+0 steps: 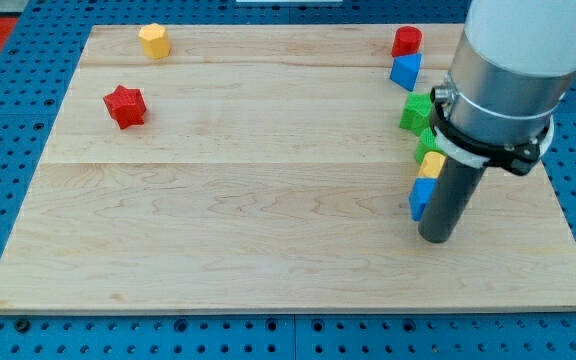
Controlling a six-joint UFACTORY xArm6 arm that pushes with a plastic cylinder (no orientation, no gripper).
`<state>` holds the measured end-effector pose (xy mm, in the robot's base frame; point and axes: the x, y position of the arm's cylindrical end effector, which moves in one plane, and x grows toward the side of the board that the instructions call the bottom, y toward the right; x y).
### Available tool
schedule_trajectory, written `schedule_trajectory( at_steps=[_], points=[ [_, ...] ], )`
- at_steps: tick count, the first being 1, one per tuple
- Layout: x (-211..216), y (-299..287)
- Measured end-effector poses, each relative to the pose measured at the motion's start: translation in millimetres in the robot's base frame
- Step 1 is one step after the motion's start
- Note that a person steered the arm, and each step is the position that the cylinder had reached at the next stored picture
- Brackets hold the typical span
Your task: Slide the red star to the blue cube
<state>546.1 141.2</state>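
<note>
The red star (124,105) lies near the board's upper left. The blue cube (421,197) sits at the right, partly hidden behind my rod. My tip (437,238) rests on the board just right of and below the blue cube, touching or nearly touching it. The star is far to the view's left of the tip.
A yellow hexagonal block (153,40) sits at the top left. At the right, from top down: a red block (406,41), a blue triangular block (405,71), a green block (417,112), another green piece (426,141) and a yellow block (431,164), in a column by the arm.
</note>
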Motion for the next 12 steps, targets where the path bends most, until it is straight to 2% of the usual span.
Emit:
schedule_trajectory(
  at_steps=[1,2,4,8,9,10,11,12],
  points=[
    [16,-36],
    [5,-61],
    [-105,-70],
    [-255,-245],
    [-259,-331],
    [-243,-390],
    [-206,-370],
    [-189,-306]
  ],
)
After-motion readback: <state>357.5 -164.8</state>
